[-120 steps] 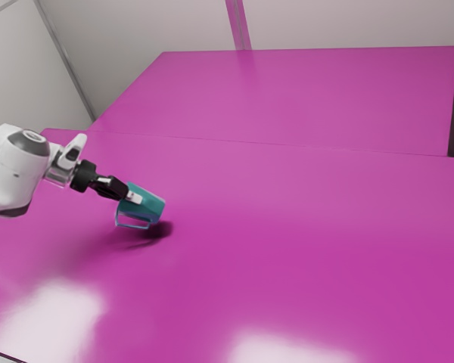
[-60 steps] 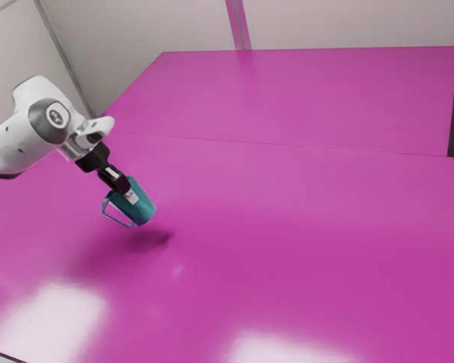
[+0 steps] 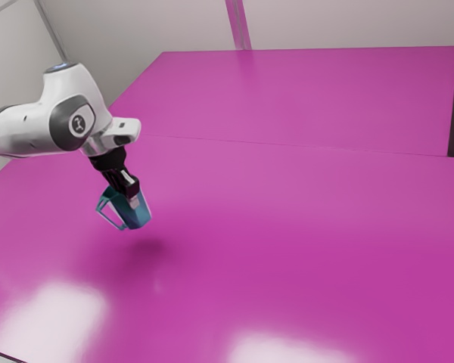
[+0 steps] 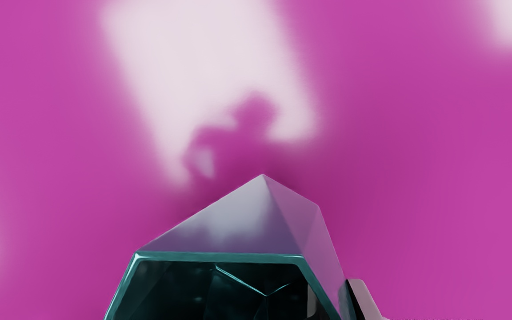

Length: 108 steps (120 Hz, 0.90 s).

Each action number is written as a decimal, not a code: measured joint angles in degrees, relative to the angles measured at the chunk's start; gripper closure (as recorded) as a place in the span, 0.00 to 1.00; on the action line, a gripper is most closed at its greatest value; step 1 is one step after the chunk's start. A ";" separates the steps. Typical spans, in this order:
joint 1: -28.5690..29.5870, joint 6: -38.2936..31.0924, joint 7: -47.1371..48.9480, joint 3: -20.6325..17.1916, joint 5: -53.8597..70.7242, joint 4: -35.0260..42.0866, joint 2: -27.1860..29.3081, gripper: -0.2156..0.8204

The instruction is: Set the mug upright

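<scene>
Gripper point(image 3: 132, 198) points steeply down in the exterior view, shut on the wall of the teal mug point(image 3: 138, 214). The mug hangs above the magenta table point(image 3: 287, 234), its shadow separate below it. It is tilted, with the base low and the handle toward the exterior view's left. In the wrist view the mug point(image 4: 234, 222) shows its open rim and dark inside; the gripper point(image 4: 337, 300) has one finger inside the rim and the other against the outer wall. The mug's lower end is out of sight there.
Behind the table a second magenta surface point(image 3: 310, 98) extends to a pale wall point(image 3: 348, 23). The arm comes in from the exterior view's left. Bright reflections lie on the near part of the tabletop.
The arm has risen and my hand has swung to point more steeply down. The mug has turned with it, now closer to upright, and shifted slightly toward the exterior view's left, its shadow farther below.
</scene>
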<state>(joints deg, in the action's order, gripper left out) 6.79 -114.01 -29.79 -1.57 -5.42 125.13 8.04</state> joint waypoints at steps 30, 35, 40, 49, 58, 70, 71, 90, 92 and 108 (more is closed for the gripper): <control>-2.88 -2.87 8.73 -0.07 3.52 4.64 2.54 0.96; -3.17 -3.70 10.02 -0.11 4.40 5.28 2.57 0.96; -3.41 -4.69 11.23 -0.14 5.21 5.91 2.59 0.96; -3.58 -6.69 13.24 -0.22 6.58 6.78 2.48 0.96; -3.69 -8.71 15.02 -0.25 7.41 7.57 2.30 0.96; -4.15 -10.99 17.15 -0.26 8.00 8.32 2.12 0.96; -4.20 -11.17 17.33 -0.26 8.03 8.40 2.12 0.96; -4.87 -13.85 20.55 -0.40 9.25 9.65 1.84 0.96; -4.94 -14.10 20.86 -0.41 9.32 9.81 1.76 0.96; -5.58 -15.68 23.30 -0.44 9.66 11.06 1.47 0.96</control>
<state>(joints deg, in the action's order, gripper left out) 1.21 -129.69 -6.49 -2.01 4.23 136.19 9.51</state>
